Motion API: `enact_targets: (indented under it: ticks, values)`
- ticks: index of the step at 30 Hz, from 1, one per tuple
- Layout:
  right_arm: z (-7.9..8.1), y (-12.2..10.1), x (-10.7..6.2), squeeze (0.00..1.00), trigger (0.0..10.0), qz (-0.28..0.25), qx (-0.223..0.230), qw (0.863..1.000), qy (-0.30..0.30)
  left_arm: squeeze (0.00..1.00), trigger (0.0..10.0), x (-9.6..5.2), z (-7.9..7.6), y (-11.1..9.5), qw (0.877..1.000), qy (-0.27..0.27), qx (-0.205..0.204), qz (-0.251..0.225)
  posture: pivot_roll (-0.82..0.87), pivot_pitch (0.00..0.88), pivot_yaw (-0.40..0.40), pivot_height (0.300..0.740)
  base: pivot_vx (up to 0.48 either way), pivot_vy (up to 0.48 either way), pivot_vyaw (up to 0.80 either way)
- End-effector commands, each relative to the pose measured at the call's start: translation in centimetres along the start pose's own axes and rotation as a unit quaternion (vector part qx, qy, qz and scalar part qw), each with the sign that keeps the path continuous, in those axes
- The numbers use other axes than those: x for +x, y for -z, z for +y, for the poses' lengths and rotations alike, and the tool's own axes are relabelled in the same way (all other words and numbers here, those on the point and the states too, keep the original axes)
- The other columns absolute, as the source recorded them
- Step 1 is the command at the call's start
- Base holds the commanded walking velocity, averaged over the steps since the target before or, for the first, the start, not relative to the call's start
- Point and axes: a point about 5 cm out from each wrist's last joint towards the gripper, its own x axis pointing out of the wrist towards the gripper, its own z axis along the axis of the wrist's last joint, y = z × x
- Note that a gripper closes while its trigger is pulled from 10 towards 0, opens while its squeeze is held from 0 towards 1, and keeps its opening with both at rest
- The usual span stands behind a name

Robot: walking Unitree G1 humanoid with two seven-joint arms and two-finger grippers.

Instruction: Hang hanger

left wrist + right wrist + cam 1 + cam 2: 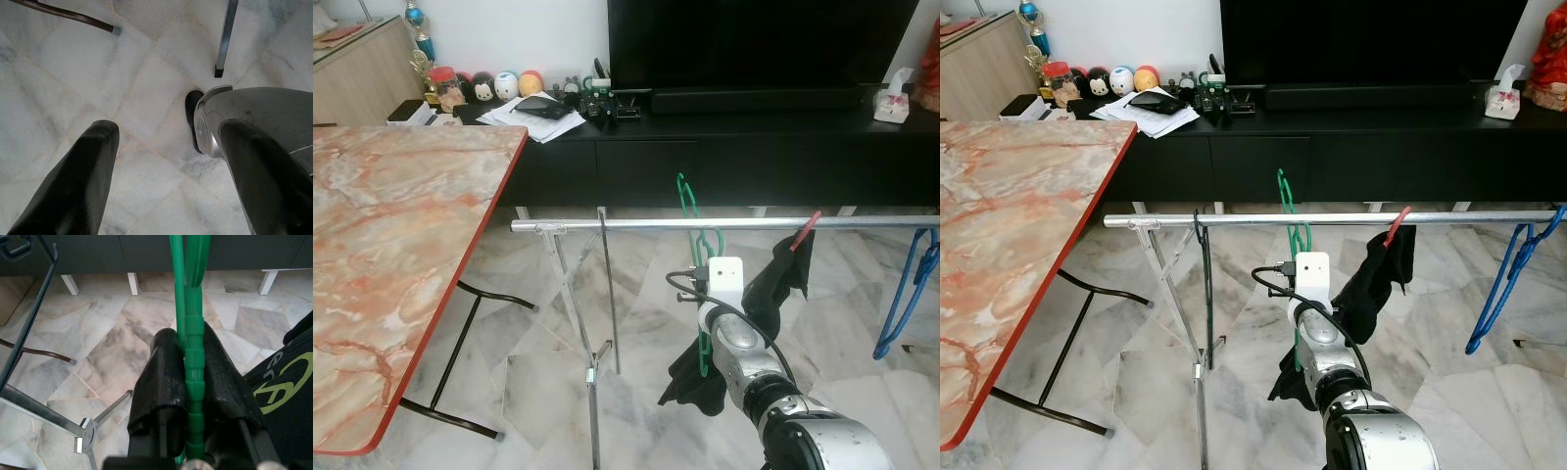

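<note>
1. Your right gripper [188,377] is clenched on the neck of the green hanger [690,211], held up just at the silver rail [724,224] of the drying rack.
2. The hanger runs upright, its long axis vertical. Its hook is just below the rail; what shows beyond the rail is the hanger's far end.
3. A black garment [783,284] hangs below the gripper and toward your right, touching the arm.
4. Further right on the rail hang a red hanger [805,231] and a blue hanger [909,289]; these could crowd the spot.
5. Your left gripper [166,166] hangs idle over the marble floor, fingers spread and empty.
6. The marble table [391,255] stands well apart on your left.
</note>
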Motion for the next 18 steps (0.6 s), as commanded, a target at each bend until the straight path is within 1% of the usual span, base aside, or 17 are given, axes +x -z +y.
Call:
enact_targets:
  ticks: [1,11,18]
  values:
    - [0.24,-0.3,0.02,0.0,10.0,-0.01,0.0,1.0,-0.002,0.0,10.0,-0.29,-0.58,1.13,1.0,0.018,0.014,0.022,0.03,0.0,0.044,0.74,0.0,0.0,0.0]
    - [0.41,-0.23,0.0,0.0,10.0,-0.009,0.002,1.0,-0.005,0.0,10.0,-0.24,-0.75,1.03,0.999,0.021,0.018,0.022,0.03,0.0,0.044,0.74,0.0,0.0,0.0]
    - [0.49,-0.18,-0.01,0.0,10.0,-0.008,0.002,1.0,-0.006,0.0,10.0,-0.27,-0.72,1.17,0.999,0.021,0.018,0.025,0.03,0.0,0.042,0.74,0.247,0.0,0.0]
